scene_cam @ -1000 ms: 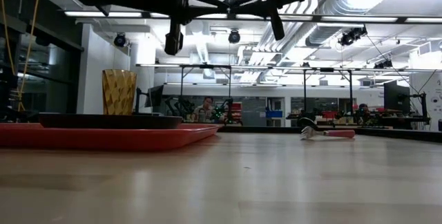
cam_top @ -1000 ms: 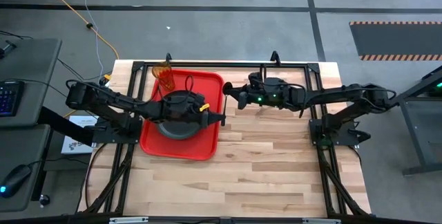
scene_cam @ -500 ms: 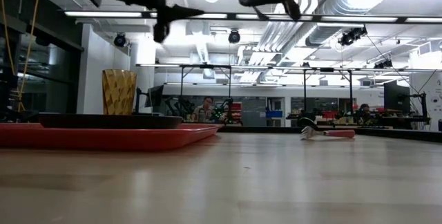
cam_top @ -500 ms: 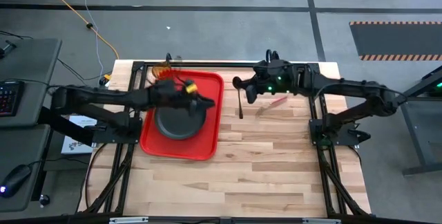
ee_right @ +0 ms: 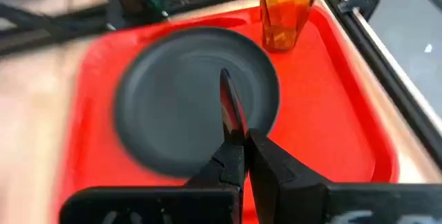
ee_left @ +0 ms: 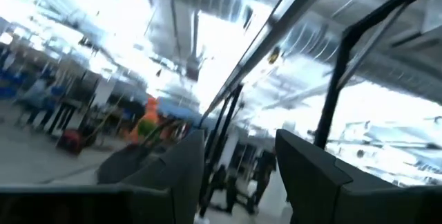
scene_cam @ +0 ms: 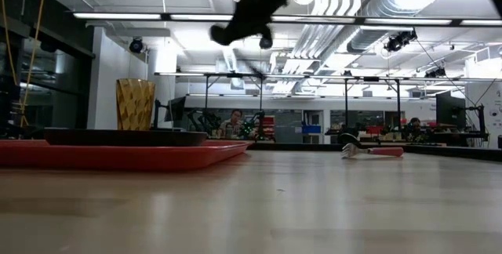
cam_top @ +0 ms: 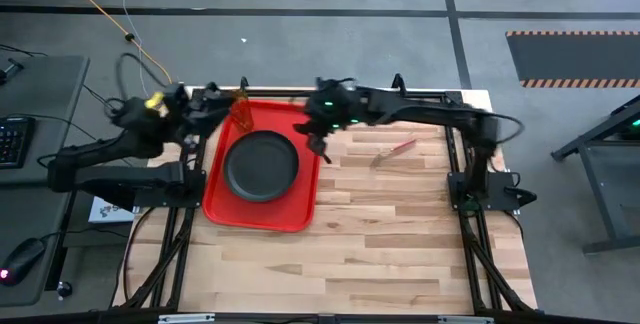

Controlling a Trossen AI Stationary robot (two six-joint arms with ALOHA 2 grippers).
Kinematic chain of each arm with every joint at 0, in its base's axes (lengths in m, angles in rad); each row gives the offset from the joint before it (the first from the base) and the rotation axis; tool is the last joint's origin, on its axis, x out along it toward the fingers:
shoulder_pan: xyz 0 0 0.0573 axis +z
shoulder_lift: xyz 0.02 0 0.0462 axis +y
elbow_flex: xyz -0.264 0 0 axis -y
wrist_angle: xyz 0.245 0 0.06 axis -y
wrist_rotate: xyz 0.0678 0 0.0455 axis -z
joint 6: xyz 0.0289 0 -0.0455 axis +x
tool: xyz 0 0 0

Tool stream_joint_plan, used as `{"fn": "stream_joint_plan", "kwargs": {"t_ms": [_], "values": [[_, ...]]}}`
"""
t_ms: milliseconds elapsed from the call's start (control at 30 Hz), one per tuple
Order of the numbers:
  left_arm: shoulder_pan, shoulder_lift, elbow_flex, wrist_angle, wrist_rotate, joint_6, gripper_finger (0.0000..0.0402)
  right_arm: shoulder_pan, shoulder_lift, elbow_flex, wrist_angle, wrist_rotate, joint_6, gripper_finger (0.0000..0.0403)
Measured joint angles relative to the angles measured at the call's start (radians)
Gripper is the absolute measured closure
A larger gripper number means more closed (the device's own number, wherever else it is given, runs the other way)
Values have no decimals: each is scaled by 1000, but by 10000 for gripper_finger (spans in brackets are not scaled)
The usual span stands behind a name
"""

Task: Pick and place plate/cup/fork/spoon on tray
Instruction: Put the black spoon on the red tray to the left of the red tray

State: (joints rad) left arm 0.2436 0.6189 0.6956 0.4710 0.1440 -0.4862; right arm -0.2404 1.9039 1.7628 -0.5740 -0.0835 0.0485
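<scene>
The red tray (cam_top: 300,204) lies on the left half of the table. The dark plate (cam_top: 262,164) rests flat on it. The amber cup (cam_top: 240,111) stands upright at the tray's far left corner. The reddish fork (cam_top: 395,148) lies on the bare wood to the right of the tray. My right gripper (ee_right: 242,141) hovers over the tray's far right part, shut on the dark spoon (ee_right: 230,103). My left gripper (ee_left: 238,155) is open with nothing between its fingers. It is raised beyond the tray's far left corner (cam_top: 212,97). My right gripper pinches one end of the spoon (ee_right: 235,128) between its two fingertips. The fingers slant down from the table's right side. The spoon runs on ahead of the fingertips, roughly in line with them. It is lifted clear, with its free end (ee_right: 224,79) over the tray's right edge.
A black frame (cam_top: 430,92) runs along the table's far and side edges. Bare wood lies to the right of the tray and toward the near edge (cam_top: 400,244). In the low view the room behind shows desks and a person far off.
My left gripper has risen from over the plate and drawn back toward the table's far left corner, leaving the plate on the tray. My right gripper has carried the spoon slightly down and toward the left, from above the wood beside the tray to over the tray's far right part.
</scene>
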Motion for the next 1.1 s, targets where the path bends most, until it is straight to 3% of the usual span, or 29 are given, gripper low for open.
{"fn": "stream_joint_plan", "kwargs": {"t_ms": [300, 333, 467, 600, 733, 833, 1000, 1100], "values": [[-2, -91, 0, -3, 0, 0, 232, -75, 454, 580, -324, 1, -216, 403], [-2, -91, 0, -4, 0, 0, 232, -81, 483, 598, -322, 2, -229, 403], [-2, -87, 0, -14, 0, 0, 232, -98, 483, 475, -169, 2, -230, 403], [-2, -76, 0, -42, 0, 6, 232, -117, 479, 441, -154, -5, -152, 403], [-2, -60, 0, -60, -41, 34, 232, -133, 467, 455, -162, -83, -137, 403], [-2, -32, 0, -63, -93, 36, 232, -135, 409, 463, -168, -144, -159, 403], [-2, 32, 0, -66, -108, 44, 232, -146, 279, 462, -333, -165, -261, 403], [-2, 79, 0, -86, -108, 24, 232, -172, 173, 351, -371, -181, -293, 403]]}}
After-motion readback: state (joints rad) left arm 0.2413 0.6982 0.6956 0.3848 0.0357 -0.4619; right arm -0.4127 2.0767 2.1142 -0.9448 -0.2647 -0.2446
